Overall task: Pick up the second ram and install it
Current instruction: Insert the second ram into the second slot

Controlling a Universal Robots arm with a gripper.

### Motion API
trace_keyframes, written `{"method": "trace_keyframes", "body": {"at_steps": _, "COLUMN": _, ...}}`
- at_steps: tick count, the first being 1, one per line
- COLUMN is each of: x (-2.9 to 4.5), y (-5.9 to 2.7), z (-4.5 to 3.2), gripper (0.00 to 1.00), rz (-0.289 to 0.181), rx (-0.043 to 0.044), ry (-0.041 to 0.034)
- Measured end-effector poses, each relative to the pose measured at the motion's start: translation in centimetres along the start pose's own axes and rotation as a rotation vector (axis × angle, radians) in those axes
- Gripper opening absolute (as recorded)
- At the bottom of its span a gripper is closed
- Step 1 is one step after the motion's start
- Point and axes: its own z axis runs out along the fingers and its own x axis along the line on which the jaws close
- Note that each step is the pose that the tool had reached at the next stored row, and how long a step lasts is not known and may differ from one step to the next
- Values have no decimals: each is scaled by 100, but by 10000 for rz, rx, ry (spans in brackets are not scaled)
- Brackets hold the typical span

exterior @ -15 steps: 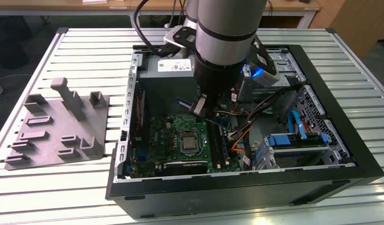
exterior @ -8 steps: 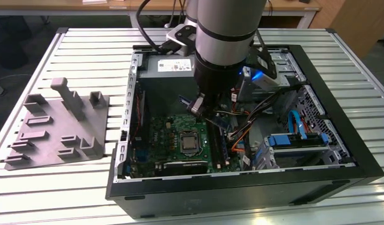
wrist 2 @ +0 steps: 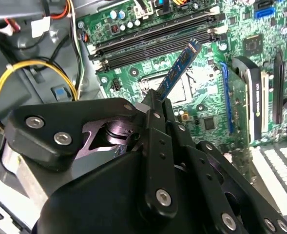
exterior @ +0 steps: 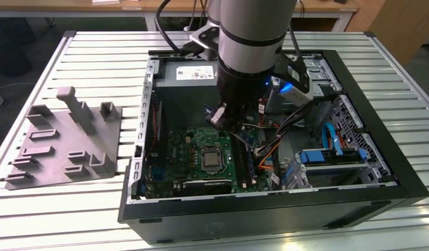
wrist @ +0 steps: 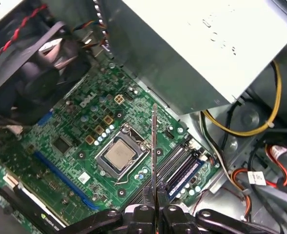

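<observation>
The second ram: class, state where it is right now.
In the second wrist view the second ram is gripped in the hand, held above the motherboard, over the processor socket and near the memory slots.

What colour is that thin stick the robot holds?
The second ram is blue, seen best in the second wrist view.

In the exterior view I saw the arm (exterior: 251,36) reaching down into the open PC case (exterior: 382,157) on the slatted desk (exterior: 96,47). Gripper (exterior: 220,119) hung over the mobo (exterior: 183,151), near the CPU socket (exterior: 212,158). Grey moulded tray (exterior: 61,151) sat beside the case at the exterior view's left, not touching. Blue cables (exterior: 331,138) ran by the drive bay (exterior: 333,158).
</observation>
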Motion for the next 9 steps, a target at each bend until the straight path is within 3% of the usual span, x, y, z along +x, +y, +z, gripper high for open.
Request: {"method": "trace_keyframes", "body": {"at_steps": 9, "x": 0, "y": 0, "z": 3, "gripper": 14, "rz": 1180, "rx": 79, "ry": -65}}
